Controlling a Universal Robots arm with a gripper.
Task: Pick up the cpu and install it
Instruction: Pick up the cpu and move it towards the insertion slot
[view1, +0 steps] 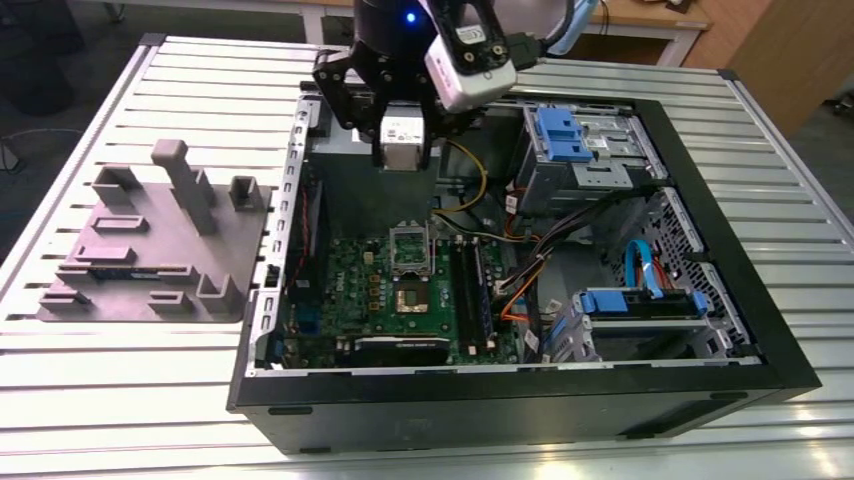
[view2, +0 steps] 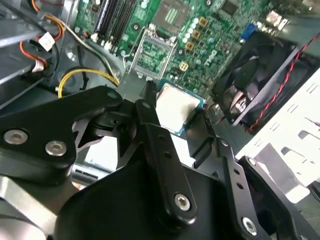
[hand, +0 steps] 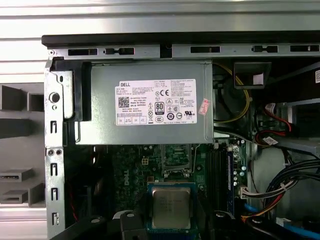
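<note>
The gripper (hand: 171, 219) has its jaws closed narrowly on two opposite edges of the cpu (hand: 171, 205), holding it flat above the motherboard, just short of the socket (hand: 176, 161). The chip looks light, stiff, slick-topped and probably fragile underneath, so the edges suit gripping. Its underside is hidden. Beyond the socket sits the power supply (hand: 145, 105).

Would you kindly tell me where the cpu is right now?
The cpu is held in the gripper, raised over the open case; in both wrist views the motherboard's socket lies just beyond it.
</note>
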